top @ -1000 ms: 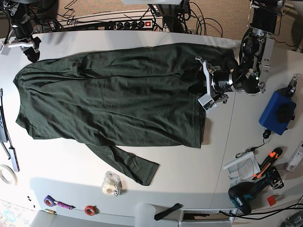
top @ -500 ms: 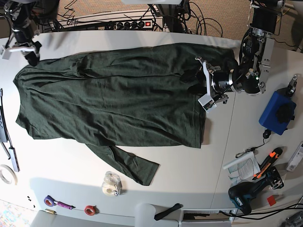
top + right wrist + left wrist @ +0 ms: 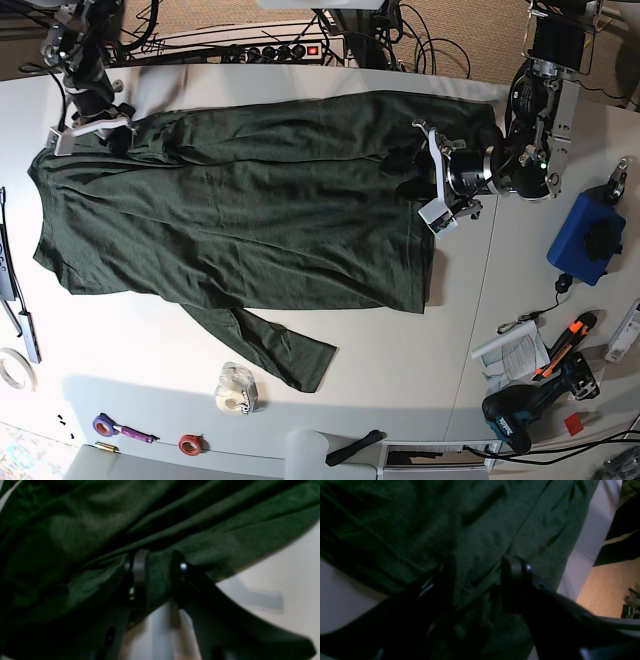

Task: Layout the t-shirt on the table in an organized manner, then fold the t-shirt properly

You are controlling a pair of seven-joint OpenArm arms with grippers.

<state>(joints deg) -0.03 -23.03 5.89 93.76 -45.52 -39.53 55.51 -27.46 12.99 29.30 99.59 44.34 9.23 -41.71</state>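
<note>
Right tool [image 3: 155, 577] is reaching for the t-shirt [image 3: 240, 210] edge; left tool [image 3: 476, 580] is hovering part open over its fabric on the desk [image 3: 400, 350].

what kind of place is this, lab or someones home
Most likely a robotics lab or workshop, not a home. A power strip with tangled cables sits behind the white table, a cordless drill lies at its corner, and tape rolls sit near the t-shirt.
</note>
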